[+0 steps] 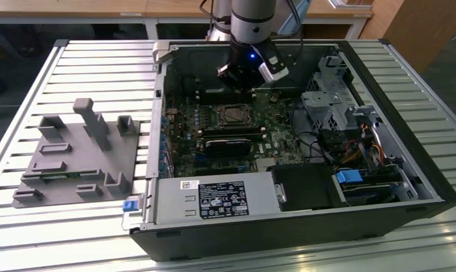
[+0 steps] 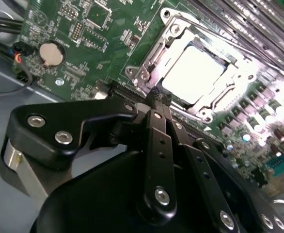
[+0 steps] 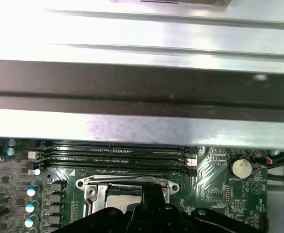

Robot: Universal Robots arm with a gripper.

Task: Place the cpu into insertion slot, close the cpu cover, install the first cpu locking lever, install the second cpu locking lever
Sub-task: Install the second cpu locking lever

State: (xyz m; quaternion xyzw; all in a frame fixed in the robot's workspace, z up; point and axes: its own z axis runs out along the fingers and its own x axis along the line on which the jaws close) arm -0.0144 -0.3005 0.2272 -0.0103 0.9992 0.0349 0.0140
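The cpu (image 2: 195, 73) lies in the insertion slot (image 1: 231, 115) on the green board, its silver top glaring bright. The cpu cover (image 2: 149, 68), a silvery frame, lies flat around the chip; I cannot tell how the locking levers stand. My gripper (image 2: 159, 97) hangs just above the board at the slot's edge with its black fingers pressed together and nothing between them. In the exterior view the gripper (image 1: 241, 86) is inside the case, a little behind the slot. In the first wrist view the gripper (image 3: 153, 190) overlaps the slot's metal rim (image 3: 91, 187).
The open computer case (image 1: 409, 170) lies on a slatted table. Long black memory slots (image 3: 113, 158) run beside the socket, and a coin battery (image 2: 51, 53) sits on the board. A black module (image 1: 228, 146), drive cage (image 1: 326, 107) and cables crowd the case. A grey fixture (image 1: 76, 153) stands at the exterior view's left.
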